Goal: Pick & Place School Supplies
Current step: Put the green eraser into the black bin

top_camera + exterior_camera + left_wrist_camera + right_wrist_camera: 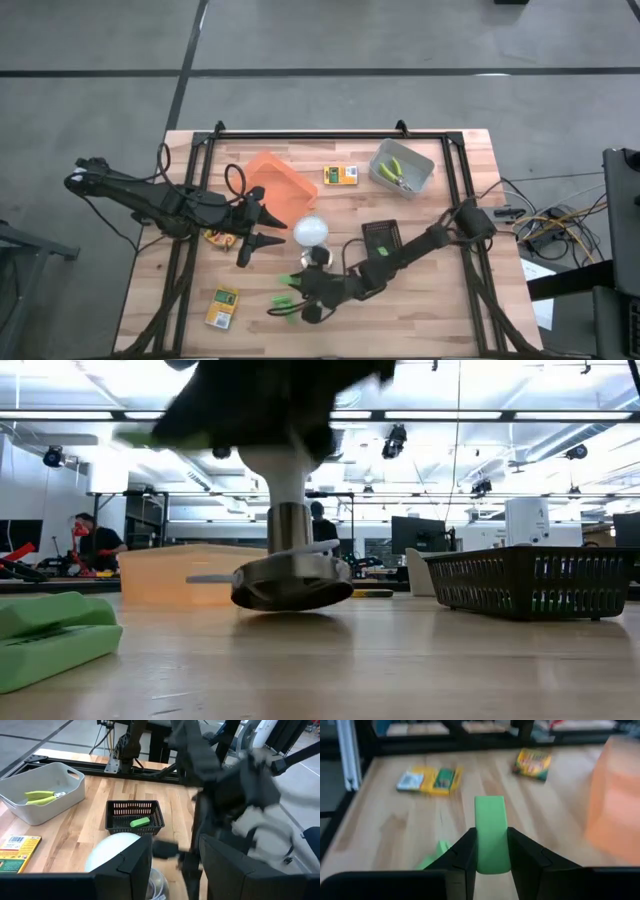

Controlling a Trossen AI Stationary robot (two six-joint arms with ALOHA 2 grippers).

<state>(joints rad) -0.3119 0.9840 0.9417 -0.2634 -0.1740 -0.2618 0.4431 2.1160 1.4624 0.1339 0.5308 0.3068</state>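
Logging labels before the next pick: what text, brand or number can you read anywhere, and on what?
Nothing can be read.
Yellow-and-green box by the grey tray: print too small.
Box near the table's front: too small.
Two boxes in the right wrist view: blurred.
Box corner in the left wrist view: barcode only, lettering illegible.

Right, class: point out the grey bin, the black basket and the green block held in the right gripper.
grey bin (420, 160): high view, on its bare floor.
black basket (382, 240): high view, on its mesh floor.
green block (491, 827): right wrist view, on its top face, ahead of the right gripper (492, 856) clamping it.
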